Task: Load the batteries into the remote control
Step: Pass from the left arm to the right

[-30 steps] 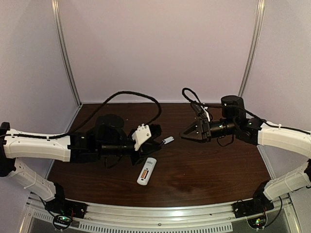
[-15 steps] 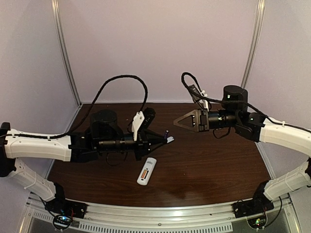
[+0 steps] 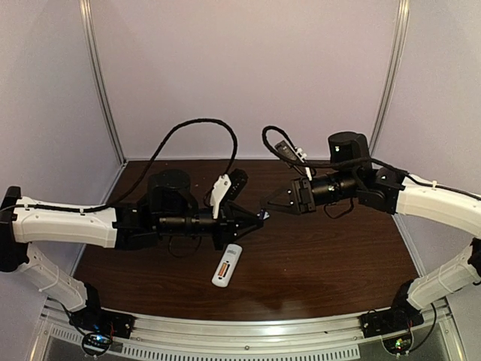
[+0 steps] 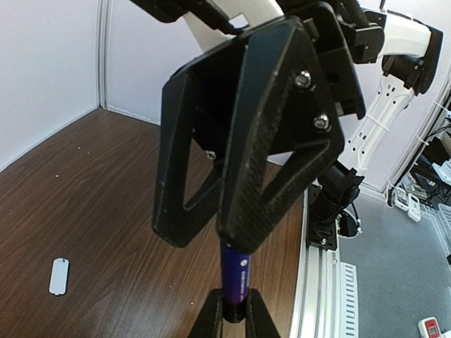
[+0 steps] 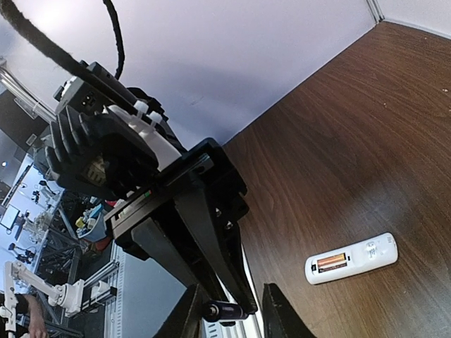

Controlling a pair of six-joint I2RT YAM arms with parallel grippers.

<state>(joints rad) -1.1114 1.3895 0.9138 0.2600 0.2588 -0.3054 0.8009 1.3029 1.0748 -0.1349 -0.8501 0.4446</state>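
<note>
The white remote control point(image 3: 227, 265) lies back-up on the table, with one orange-red battery point(image 5: 332, 262) in its open bay; it also shows in the right wrist view point(image 5: 351, 258). My left gripper point(image 3: 254, 219) is shut on the lower end of a slim blue-purple battery point(image 4: 236, 278) and holds it in the air above the table. My right gripper point(image 3: 267, 204) is open, with its fingers on either side of that battery's free end point(image 5: 227, 310). In the left wrist view my left gripper point(image 4: 235, 310) pinches the battery, and the right gripper's black fingers point(image 4: 275, 141) cover its top.
A small loose white cover piece point(image 4: 59, 275) lies on the brown table point(image 3: 338, 256). The arms' cables loop above the back of the table. The table's metal front rail point(image 3: 248, 335) runs along the near edge.
My right gripper has moved left and up to meet the left gripper. My left gripper has raised the blue-purple battery a little higher and turned it toward the right gripper.
</note>
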